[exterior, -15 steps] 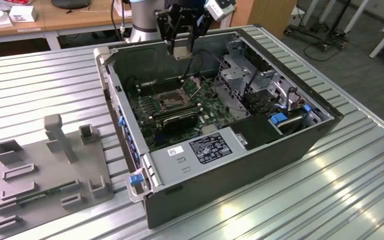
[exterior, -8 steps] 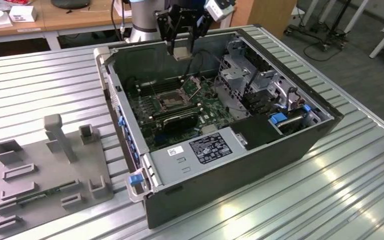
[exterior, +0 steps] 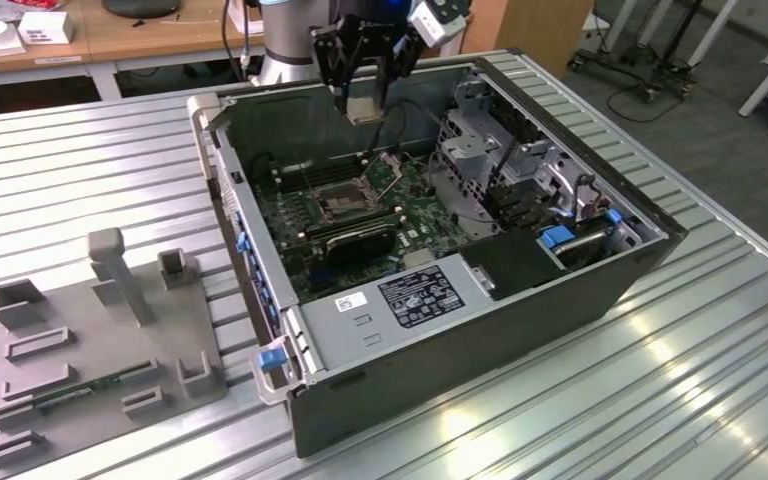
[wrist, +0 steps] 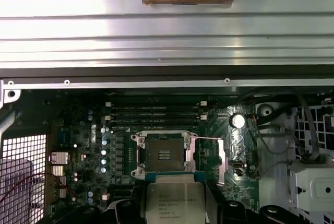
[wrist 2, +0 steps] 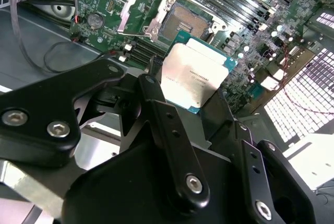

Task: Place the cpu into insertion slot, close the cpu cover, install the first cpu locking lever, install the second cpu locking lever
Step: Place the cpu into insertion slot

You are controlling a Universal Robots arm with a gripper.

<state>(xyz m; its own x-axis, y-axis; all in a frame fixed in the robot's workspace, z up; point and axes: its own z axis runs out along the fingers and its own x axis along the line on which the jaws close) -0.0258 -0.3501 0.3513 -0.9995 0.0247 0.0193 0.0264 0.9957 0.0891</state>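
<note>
As end effector (exterior: pixel 363 100) clamps cpu (wrist 2: pixel 194 76), silver face up.

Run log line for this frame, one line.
stage: cpu held | gripper: shut on cpu, above motherboard | insertion slot: empty | cpu cover: open

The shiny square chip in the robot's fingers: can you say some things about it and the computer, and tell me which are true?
1. The gripper holds the pale silvery square cpu. True.
2. The cpu sits in the square, silver-rimmed insertion slot. False: the slot is empty, and the cpu hangs above the board.
3. The thin silvery metal cpu cover is swung open. True.
4. The black computer case has its side closed. False: it is open, showing the green circuit board.
</note>
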